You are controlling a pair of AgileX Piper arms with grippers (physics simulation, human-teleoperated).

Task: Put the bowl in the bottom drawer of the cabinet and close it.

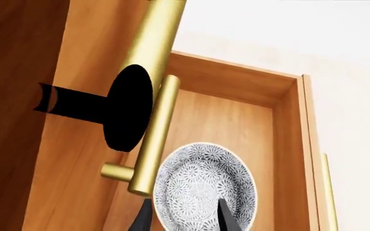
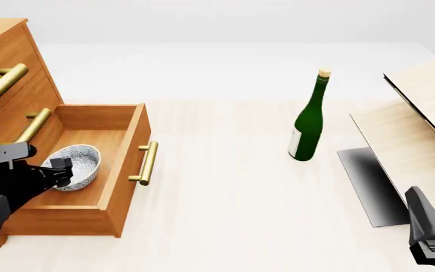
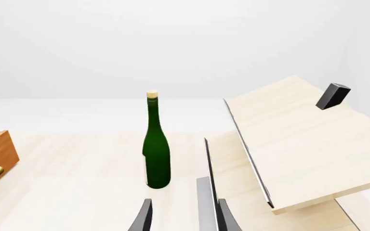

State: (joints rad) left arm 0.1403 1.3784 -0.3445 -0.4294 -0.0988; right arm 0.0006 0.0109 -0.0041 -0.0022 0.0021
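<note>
The bowl (image 2: 77, 164) (image 1: 204, 185), white with grey speckles, rests upright on the floor of the bottom drawer (image 2: 123, 153) (image 1: 236, 110), which stands pulled out of the cabinet (image 2: 6, 51). The drawer's brass handle (image 2: 148, 163) faces the table's middle. My left gripper (image 2: 63, 170) (image 1: 185, 219) reaches into the drawer at the bowl's near-left rim; its fingers are spread and straddle that edge of the bowl. I cannot see whether either finger touches it. My right gripper (image 2: 433, 249) (image 3: 185, 216) hangs open at the near right, holding nothing.
A tall green bottle (image 2: 308, 122) (image 3: 156, 154) stands mid-table. Pale wood boards (image 2: 414, 130) (image 3: 300, 139) lean at the right, with a small dark block (image 3: 333, 95) on one. The middle drawer's brass handle (image 2: 32, 126) (image 1: 156, 134) juts out just above my left gripper.
</note>
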